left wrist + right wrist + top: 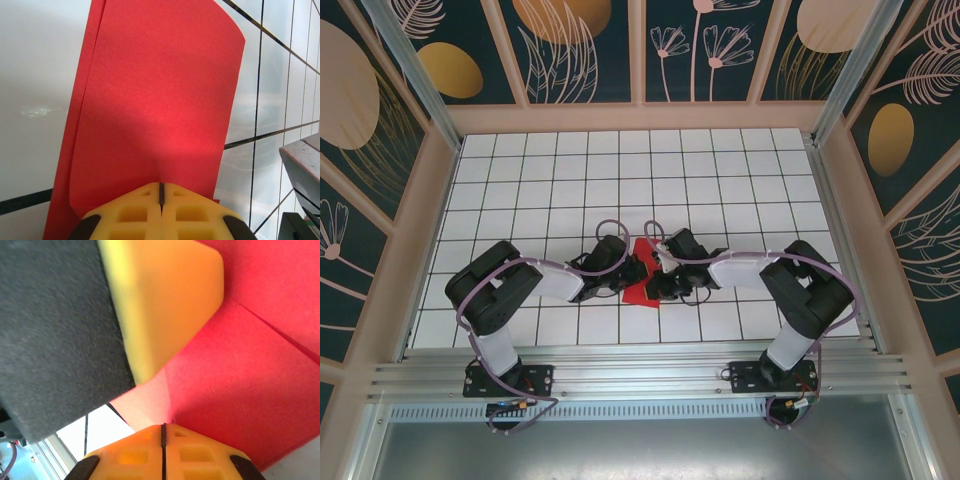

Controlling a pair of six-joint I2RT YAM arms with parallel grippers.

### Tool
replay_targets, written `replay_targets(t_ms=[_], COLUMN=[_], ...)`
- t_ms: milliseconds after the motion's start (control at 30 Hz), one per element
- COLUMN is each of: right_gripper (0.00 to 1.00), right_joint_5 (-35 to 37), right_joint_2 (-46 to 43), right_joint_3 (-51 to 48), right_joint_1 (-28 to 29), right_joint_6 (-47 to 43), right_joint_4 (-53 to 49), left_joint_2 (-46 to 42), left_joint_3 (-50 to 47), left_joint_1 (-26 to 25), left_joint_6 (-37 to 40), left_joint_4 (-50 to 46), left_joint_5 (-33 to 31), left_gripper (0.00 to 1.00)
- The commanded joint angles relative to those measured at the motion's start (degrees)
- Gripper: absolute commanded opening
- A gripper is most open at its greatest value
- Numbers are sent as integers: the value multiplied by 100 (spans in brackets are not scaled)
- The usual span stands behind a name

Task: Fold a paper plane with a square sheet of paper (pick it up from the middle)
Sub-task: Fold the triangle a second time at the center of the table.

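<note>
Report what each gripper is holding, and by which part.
Both hold the folded red paper. The left gripper is shut on one edge of it, and the right gripper is shut on the paper right beside the left one.

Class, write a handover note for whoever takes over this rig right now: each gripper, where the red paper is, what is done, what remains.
Left gripper: shut on the red paper, pinching it about midway along its length.
Right gripper: shut on the same paper, right next to the left one.
Paper: between the two grippers, over the near-middle of the tiled table; doubled over, with two layers and a crease showing.
Done: sheet gripped by both, at least one fold made.
Left: the remaining folds; no pointed dart yet.
</note>
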Motion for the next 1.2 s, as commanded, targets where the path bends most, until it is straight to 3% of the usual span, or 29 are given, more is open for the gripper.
replay_targets(t_ms=[0, 533, 900, 1100, 1167], right_gripper=[9, 10, 10, 16, 26], right_joint_5=[-47, -336, -296, 528, 717], right_joint_2=[-57, -476, -1322, -1851, -1845], right_joint_3=[-194, -966, -1181, -907, -854], right_joint_1=[13, -128, -323, -562, -620], right_joint_6=[-94, -33, 19, 388, 563], right_joint_4=[-240, -140, -146, -113, -9], left_joint_2=[171, 287, -8, -775, -988], left_joint_3=[-103, -295, -227, 40, 114], left_joint_1=[6, 1, 0, 0, 0], left_joint_6=[93, 49, 145, 187, 199], left_joint_4=[-377, -447, -358, -418, -518], left_joint_5=[-260, -427, -193, -40, -87], left_gripper=[0, 0, 0, 11, 17])
